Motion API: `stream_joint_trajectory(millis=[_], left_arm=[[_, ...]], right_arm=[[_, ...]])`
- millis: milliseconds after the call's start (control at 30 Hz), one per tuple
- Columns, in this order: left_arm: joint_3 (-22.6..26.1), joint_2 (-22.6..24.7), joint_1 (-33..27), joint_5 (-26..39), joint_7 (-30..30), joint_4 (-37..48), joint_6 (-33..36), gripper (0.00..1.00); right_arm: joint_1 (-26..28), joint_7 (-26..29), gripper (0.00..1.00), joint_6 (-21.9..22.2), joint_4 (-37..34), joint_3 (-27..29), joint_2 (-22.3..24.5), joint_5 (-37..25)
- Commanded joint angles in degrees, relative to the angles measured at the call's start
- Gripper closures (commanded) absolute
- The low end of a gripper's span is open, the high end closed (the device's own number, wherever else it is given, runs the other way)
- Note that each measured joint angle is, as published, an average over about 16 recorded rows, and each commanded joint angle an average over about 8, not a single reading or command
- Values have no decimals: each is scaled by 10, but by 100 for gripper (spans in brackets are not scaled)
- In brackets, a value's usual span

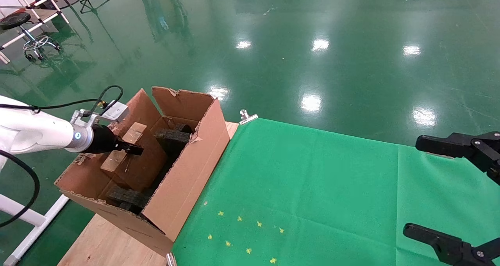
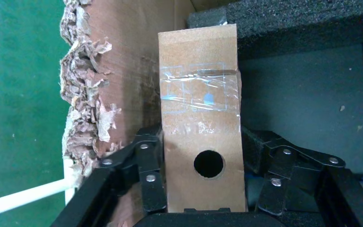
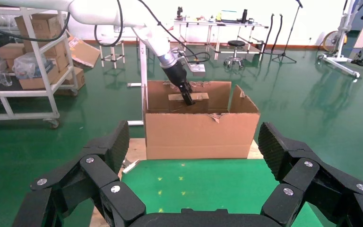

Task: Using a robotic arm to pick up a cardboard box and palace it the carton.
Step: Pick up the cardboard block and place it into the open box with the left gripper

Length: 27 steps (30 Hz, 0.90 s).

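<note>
My left gripper is down inside the large brown carton, opening to let go of the small cardboard box. The left wrist view shows the box between both fingers, with clear tape across it and a round hole in the face toward the camera. It sits beside the carton's ragged torn flap and over black foam. From the right wrist view, the white arm reaches down into the carton. My right gripper is parked open and empty over the cloth at the right.
A green cloth covers the table to the right of the carton, with small yellow marks near the front. A metal clip holds the cloth's far corner. Bare wood shows under the carton. Shelves with boxes stand across the floor.
</note>
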Motion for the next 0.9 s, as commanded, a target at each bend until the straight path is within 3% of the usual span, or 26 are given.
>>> stream_joint_trajectory(millis=[33, 533, 900], left_arm=[[0, 0, -1, 0, 0, 0, 0, 0], [-10, -6, -12, -14, 21, -24, 15, 0], [-51, -46, -48, -80, 68, -118, 125, 0]], right_arm=[[0, 0, 0, 0, 0, 0, 0, 0], [0, 0, 0, 0, 0, 0, 0, 0], [0, 0, 0, 0, 0, 0, 0, 0]])
